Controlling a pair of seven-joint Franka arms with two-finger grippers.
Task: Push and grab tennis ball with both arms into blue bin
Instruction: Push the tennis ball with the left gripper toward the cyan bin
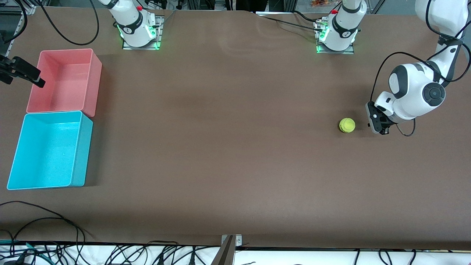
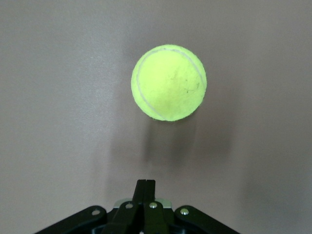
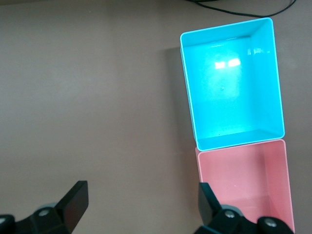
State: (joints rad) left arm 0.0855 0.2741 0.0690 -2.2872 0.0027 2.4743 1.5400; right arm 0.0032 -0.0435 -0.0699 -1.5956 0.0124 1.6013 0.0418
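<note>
Brown tabletop (image 1: 235, 147) carries the tennis ball (image 1: 347, 125) at the left arm's end, well apart from the blue bin (image 1: 16, 154). With fingers pinched together, the left gripper (image 1: 382, 131) sits at the ball's 3 o'clock; push squarely through its centre toward 9. Above the bins, the right gripper (image 3: 141, 202) waits spread wide.

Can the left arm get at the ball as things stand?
Probably yes: the left gripper, fingers shut, sits low beside the ball with only bare table between them.
</note>
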